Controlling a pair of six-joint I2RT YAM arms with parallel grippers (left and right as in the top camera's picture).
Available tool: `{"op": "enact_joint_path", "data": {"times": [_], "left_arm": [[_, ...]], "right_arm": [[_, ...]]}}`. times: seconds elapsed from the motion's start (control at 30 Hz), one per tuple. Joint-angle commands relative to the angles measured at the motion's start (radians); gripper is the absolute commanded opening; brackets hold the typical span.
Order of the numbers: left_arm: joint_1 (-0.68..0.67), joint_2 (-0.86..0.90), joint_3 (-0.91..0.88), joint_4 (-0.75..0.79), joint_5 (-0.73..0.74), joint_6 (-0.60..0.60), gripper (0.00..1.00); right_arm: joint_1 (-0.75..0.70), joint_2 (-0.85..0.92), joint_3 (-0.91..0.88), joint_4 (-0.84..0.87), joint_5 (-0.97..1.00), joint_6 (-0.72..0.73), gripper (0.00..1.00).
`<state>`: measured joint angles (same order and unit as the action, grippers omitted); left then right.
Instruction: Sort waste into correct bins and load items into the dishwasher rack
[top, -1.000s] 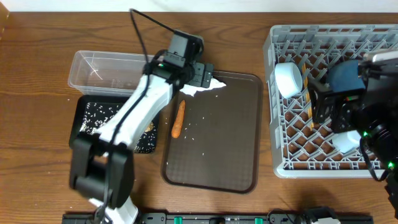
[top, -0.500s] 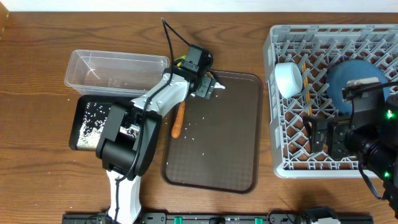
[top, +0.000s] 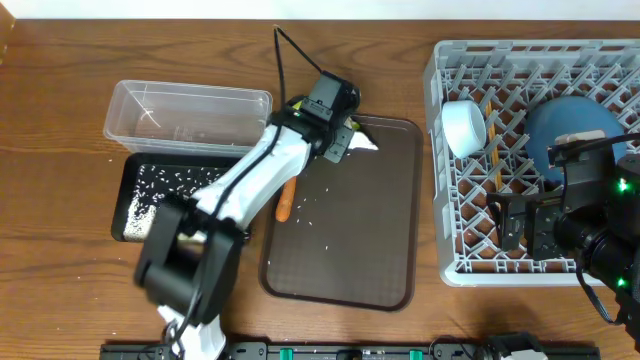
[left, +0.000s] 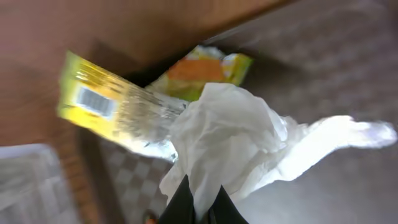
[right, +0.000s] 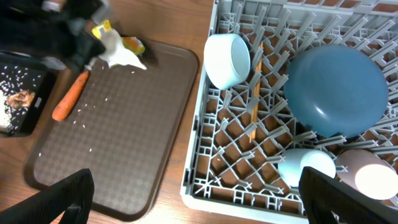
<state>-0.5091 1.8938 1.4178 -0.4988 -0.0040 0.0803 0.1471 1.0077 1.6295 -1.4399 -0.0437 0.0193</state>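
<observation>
Left end effector (left: 198, 204) clamps crumpled white tissue (left: 231, 134); right end effector (right: 196, 198) spread wide; grey pegged plastic rack (top: 446, 205) holds large blue plate (right: 339, 87).

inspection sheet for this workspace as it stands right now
surface: wooden table, stray rice grains on brown serving tray
job's things: carrot on serving tray; tissue, packet at its far corner; rice in black tray beside clear tub; bowl, plate, chopsticks, pale cup, pink cup in rack
clutter: nothing seen
grippers: left gripper shut on tissue; right gripper open over rack
cables: black cable off left wrist
surroundings: nothing seen
</observation>
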Motion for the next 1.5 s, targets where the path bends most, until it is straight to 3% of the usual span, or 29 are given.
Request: {"op": "enact_joint_path", "data": {"times": [0.0, 0.2, 0.47, 0.5, 0.53, 0.57, 0.6, 0.83, 1.03, 1.2, 1.47], "left_arm": [[0.014, -0.092, 0.002, -0.032, -0.052, 0.005, 0.06], [0.097, -0.187, 0.002, -0.047, -0.229, 0.002, 0.06], [0.339, -0.14, 0.002, -0.03, -0.19, -0.059, 0.06], [0.36, -0.132, 0.002, -0.024, -0.166, -0.058, 0.17], [0.381, -0.124, 0.002, -0.02, -0.142, -0.059, 0.59], [0.394, -0.122, 0.002, -0.019, -0.13, -0.059, 0.84], [0.405, -0.121, 0.002, -0.02, -0.125, -0.059, 0.89], [0.367, -0.156, 0.002, -0.02, 0.016, -0.058, 0.85], [0.206, -0.13, 0.002, 0.033, 0.027, -0.05, 0.79], [0.072, -0.013, 0.002, 0.166, 0.011, 0.055, 0.79], [0.043, 0.205, 0.002, 0.303, -0.021, 0.073, 0.79]], "right_arm": [[-0.006, -0.002, 0.004, -0.001, 0.013, 0.01, 0.99], [-0.006, -0.002, 0.004, -0.001, 0.013, 0.01, 0.99], [-0.006, -0.002, 0.004, -0.001, 0.013, 0.01, 0.99], [-0.006, -0.002, 0.004, -0.001, 0.013, 0.01, 0.99], [-0.006, -0.002, 0.004, -0.001, 0.013, 0.01, 0.99], [-0.006, -0.002, 0.004, -0.002, 0.013, 0.01, 0.99], [-0.006, -0.002, 0.004, -0.002, 0.013, 0.01, 0.99], [-0.006, -0.002, 0.004, -0.001, 0.013, 0.01, 0.99], [-0.006, -0.002, 0.004, -0.001, 0.013, 0.01, 0.99], [-0.006, -0.002, 0.004, -0.001, 0.013, 0.01, 0.99], [-0.006, -0.002, 0.004, -0.002, 0.013, 0.01, 0.99]]}}
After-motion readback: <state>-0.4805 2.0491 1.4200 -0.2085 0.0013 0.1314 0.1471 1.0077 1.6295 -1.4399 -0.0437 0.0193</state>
